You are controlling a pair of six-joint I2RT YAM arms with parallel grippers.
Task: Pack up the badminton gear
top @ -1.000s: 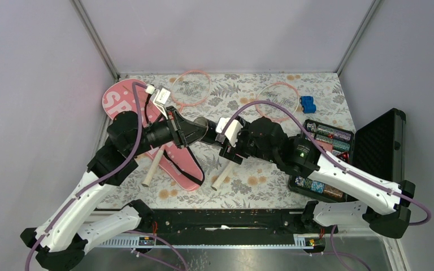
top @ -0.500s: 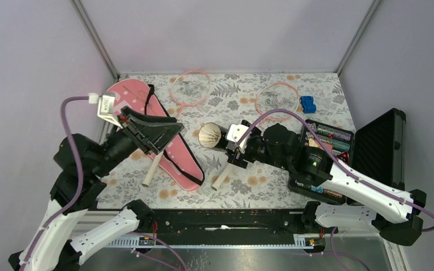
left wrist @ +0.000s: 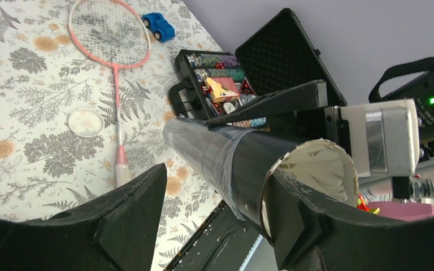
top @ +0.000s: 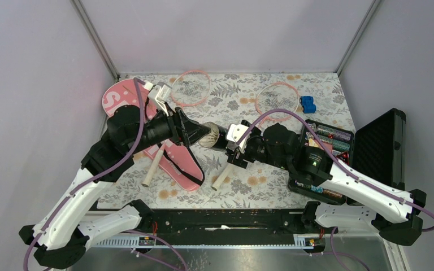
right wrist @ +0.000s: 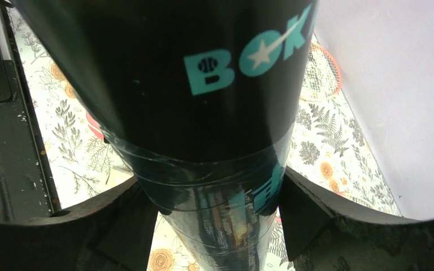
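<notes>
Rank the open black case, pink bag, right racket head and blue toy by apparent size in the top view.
1-2. black case, lid open, and pink bag: similar spread, both partly covered, so not ranked against each other.
3. right racket head.
4. blue toy, clearly smallest.

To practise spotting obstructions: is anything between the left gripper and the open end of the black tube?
Nothing visible. The right gripper holds the black tube, and its open end sits right at the open left gripper, with no object between them.
</notes>
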